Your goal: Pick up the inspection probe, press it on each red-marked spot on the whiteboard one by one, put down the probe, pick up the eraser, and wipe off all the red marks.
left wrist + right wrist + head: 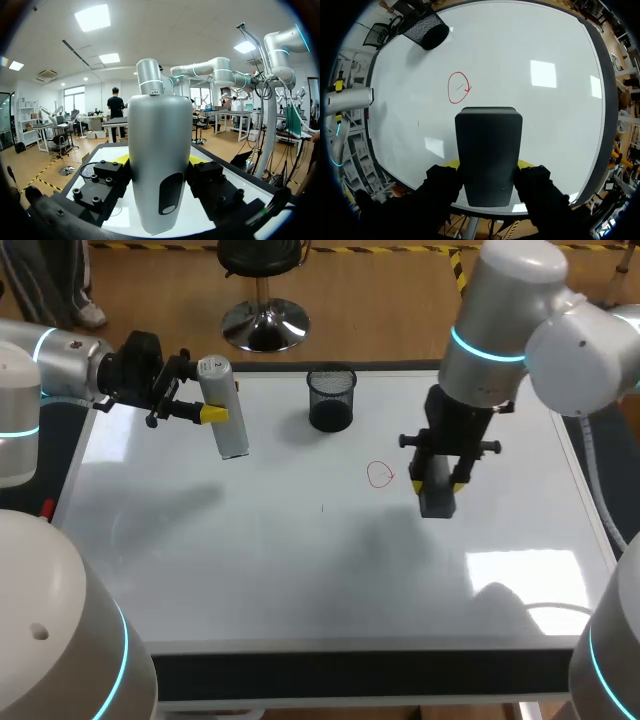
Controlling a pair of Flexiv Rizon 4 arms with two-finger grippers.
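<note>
Right gripper (pixel 437 484) clamped on dark grey block eraser (pixel 437 503), just beside the red circle mark (pixel 380 474) on the white whiteboard (pixel 300 570). Left gripper (pixel 222 400) grips the silver cylindrical probe (pixel 231 437), raised at board's left. Risk: a tilted eraser touches edge-only and leaves red residue.

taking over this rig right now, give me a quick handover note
Left gripper: fingers shut on the probe, held above the whiteboard at its far left, near the mesh cup.
Right gripper: fingers shut on the eraser, right beside the red circle; contact with the board cannot be told.
Done: eraser picked up. Whether the probe has pressed the spot does not show.
Left: the probe is not put down; the red circle, the only red mark in view, is unwiped. Wipe it, likely next.
</note>
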